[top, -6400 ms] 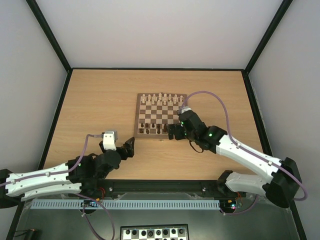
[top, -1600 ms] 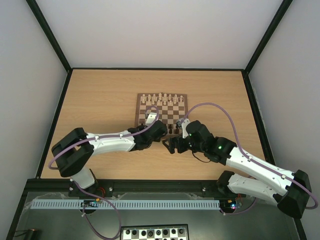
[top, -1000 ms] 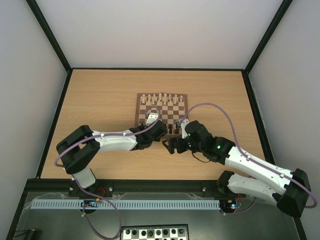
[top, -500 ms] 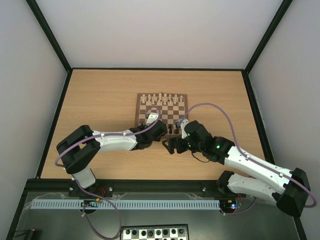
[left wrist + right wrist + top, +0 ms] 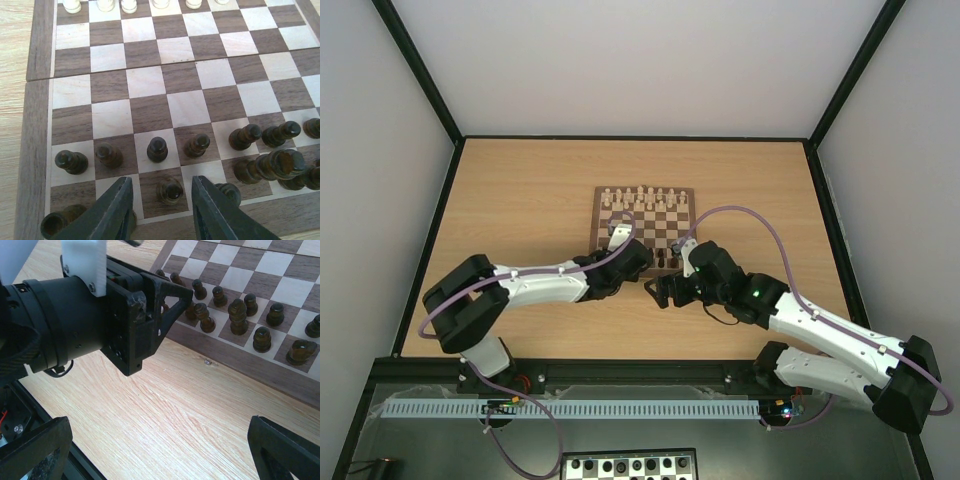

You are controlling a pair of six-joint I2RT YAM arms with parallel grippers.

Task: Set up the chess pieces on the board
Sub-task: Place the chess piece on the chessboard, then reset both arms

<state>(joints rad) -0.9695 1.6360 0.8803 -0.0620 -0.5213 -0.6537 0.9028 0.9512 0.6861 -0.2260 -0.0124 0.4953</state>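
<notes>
Overhead, light wood-grain table [image 5: 520,200] between plain grey walls [image 5: 640,60], board [image 5: 655,222] mid-table, left claw [image 5: 160,179] and right claw [image 5: 160,437] both agape.

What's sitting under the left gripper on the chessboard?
A dark chess piece stands on a dark square in the chessboard's nearest row, between the fingers of the open left gripper. Those fingers partly cover neighbouring dark pieces on either side.

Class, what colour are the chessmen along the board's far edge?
Pale cream chessmen; the top external view shows them best.
</notes>
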